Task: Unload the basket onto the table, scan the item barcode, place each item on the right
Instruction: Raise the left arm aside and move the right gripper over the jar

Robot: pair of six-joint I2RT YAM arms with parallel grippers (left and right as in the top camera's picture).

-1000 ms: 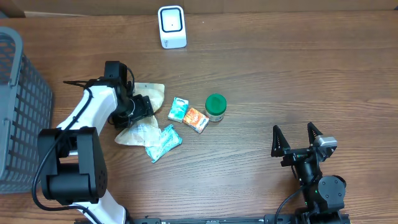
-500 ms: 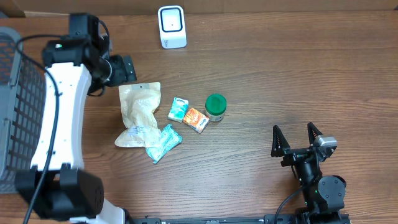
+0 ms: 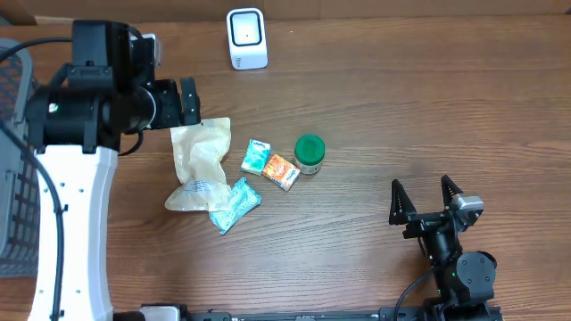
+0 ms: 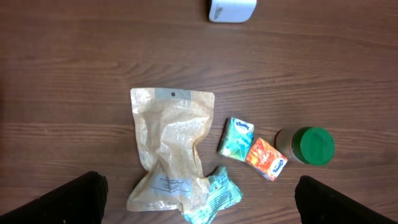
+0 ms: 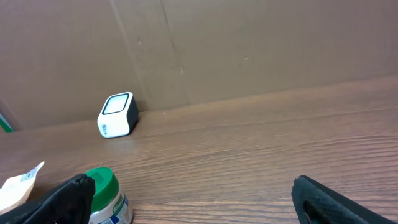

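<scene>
Grey mesh basket (image 3: 13, 205) at L edge of wood table (image 3: 401, 116), cardboard wall (image 5: 249, 43) behind

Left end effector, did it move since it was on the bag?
Yes. The left end effector lifted off the bag and moved toward the back of the table, closer to the scanner.

Small print on the tan pouch (image 4: 169, 149) and the orange packet (image 4: 266, 158) is too blurred to read.

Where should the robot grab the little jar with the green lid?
Probably around the green lid, coming straight down from above: the jar stands upright and is round. The orange packet lies close beside it, so clamp across the two sides away from that.
</scene>
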